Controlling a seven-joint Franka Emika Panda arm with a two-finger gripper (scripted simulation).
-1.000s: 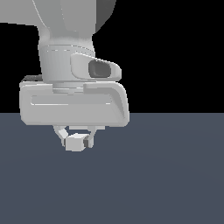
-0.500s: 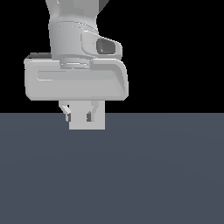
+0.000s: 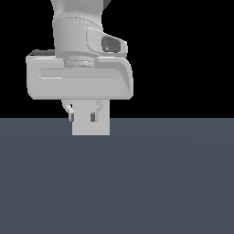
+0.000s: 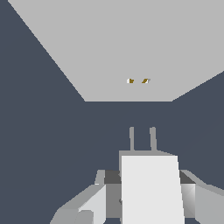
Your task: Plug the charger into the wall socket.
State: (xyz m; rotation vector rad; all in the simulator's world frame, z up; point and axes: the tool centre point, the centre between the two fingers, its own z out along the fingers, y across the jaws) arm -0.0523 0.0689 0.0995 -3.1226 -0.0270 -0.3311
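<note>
Off-white charger (image 4: 151,188) clamped in end effector (image 3: 82,117), prongs toward wall socket (image 4: 127,48), open gap between

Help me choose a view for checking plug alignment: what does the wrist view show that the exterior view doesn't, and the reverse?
Only the wrist view shows the wall socket with its two small slots, and the charger's two prongs aimed toward it, apart from it. Only the exterior view shows the arm's bulky hand body above the gripper. Only the wrist view clearly shows the charger held between the fingers, over dark floor.
</note>
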